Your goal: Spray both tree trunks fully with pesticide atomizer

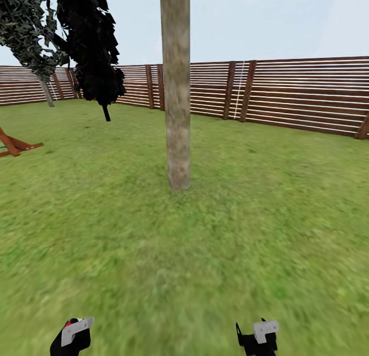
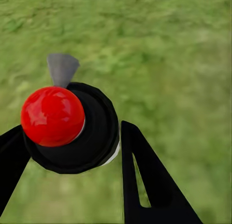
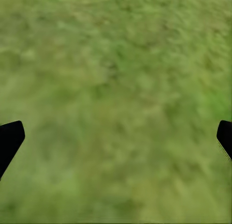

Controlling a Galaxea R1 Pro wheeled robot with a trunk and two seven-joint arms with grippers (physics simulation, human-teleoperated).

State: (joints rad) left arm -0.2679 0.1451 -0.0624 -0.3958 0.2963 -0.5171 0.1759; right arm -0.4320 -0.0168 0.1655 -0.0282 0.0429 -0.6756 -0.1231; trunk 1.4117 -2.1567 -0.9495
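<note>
One tree's trunk [image 1: 177, 89], thick, bare and mottled grey-tan, rises from the lawn straight ahead of me, a few steps beyond both grippers. The pesticide atomizer [image 2: 52, 116] has a glossy red round cap on a black body, with a grey nozzle [image 2: 62, 69] pointing out over the grass. My left gripper [image 2: 72, 129] is shut on it, one black finger on each side of the body. In the head view that left gripper [image 1: 72, 336] sits at the lower edge. My right gripper [image 1: 254, 338] [image 3: 116, 132] is open and holds nothing, with grass below it.
A brown slatted fence [image 1: 297, 95] rings the lawn behind the trunk. A black-leaved tree on a thin stem [image 1: 97, 48] and a dark leafy one [image 1: 31, 33] stand at the back left. A red-brown wooden frame [image 1: 15, 145] lies at the left edge.
</note>
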